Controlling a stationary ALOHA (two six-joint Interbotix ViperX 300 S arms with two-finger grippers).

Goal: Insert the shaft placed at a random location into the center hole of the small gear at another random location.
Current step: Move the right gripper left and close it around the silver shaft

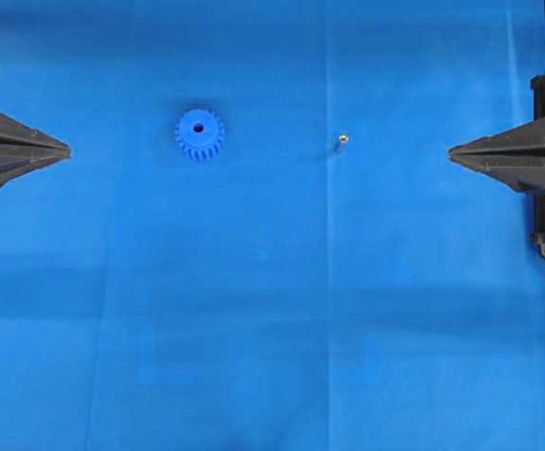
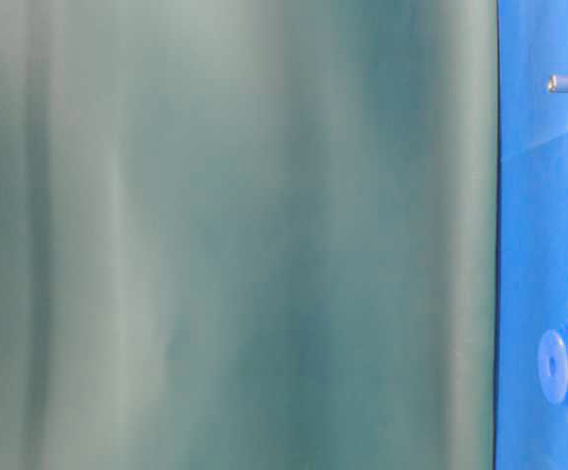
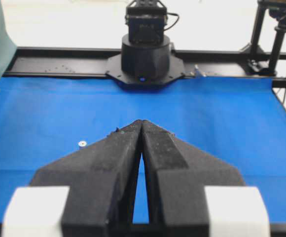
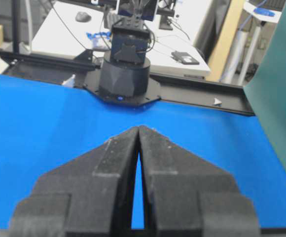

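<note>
The gear (image 1: 199,133) is laid flat on the blue mat (image 1: 272,310), left of the middle in the overhead view, with its hole (image 1: 198,128) turned upward, so that a pin can be lowered into it from above. The shaft (image 1: 341,142) is stood on end well apart from the gear, toward the right, seemingly so that it can be taken from the side and carried over without being turned. Nothing has yet been picked up.

The left claw (image 1: 66,150) is kept back at the left edge, fingers pressed together at the tips and holding nothing. The right claw (image 1: 453,153) is likewise drawn together at the right edge, empty, and touching neither part. The shaft is judged the nearer reach for the right claw.
</note>
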